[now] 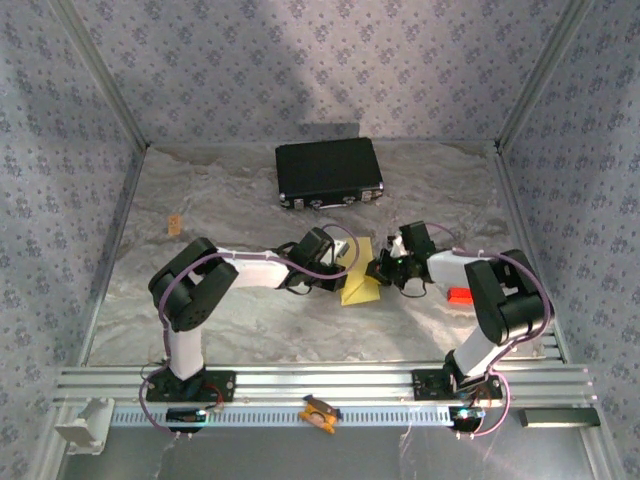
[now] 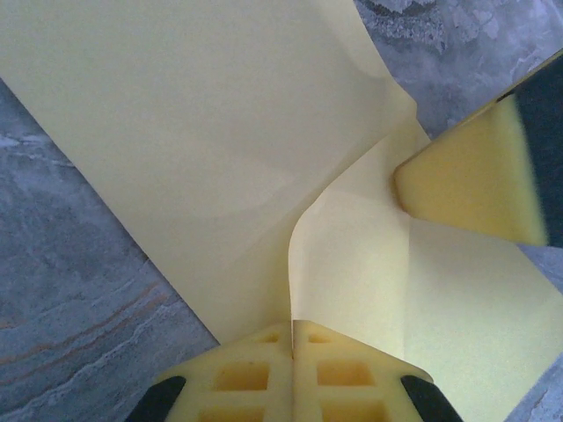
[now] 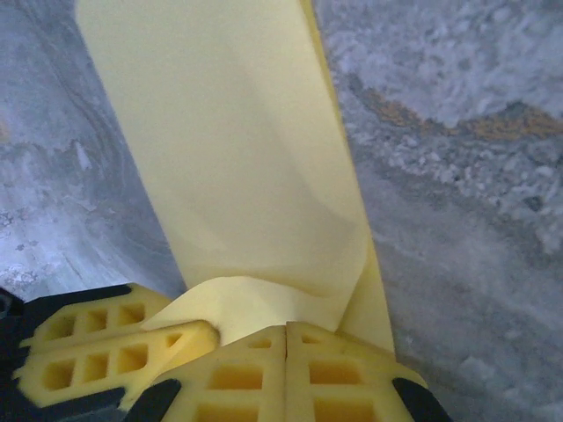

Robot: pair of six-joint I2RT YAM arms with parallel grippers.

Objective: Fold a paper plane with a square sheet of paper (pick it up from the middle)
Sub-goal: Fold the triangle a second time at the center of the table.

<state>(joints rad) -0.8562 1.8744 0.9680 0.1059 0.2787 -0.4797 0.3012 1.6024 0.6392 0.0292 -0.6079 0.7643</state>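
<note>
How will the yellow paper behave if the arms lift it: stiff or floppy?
Probably floppy: the yellow paper curves and buckles between the left pincer and the right pincer, both shut on it. It looks thin, so likely light and easy to crease. Pulling the pincers apart might tear it.

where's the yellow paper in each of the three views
Top external: yellow sheet at centre, between left tool and right tool.
Left wrist: across the middle, pinched in the left tool at the bottom.
Right wrist: a tall strip running up from the right tool.
Shared landmark: the grey marbled table.
</note>
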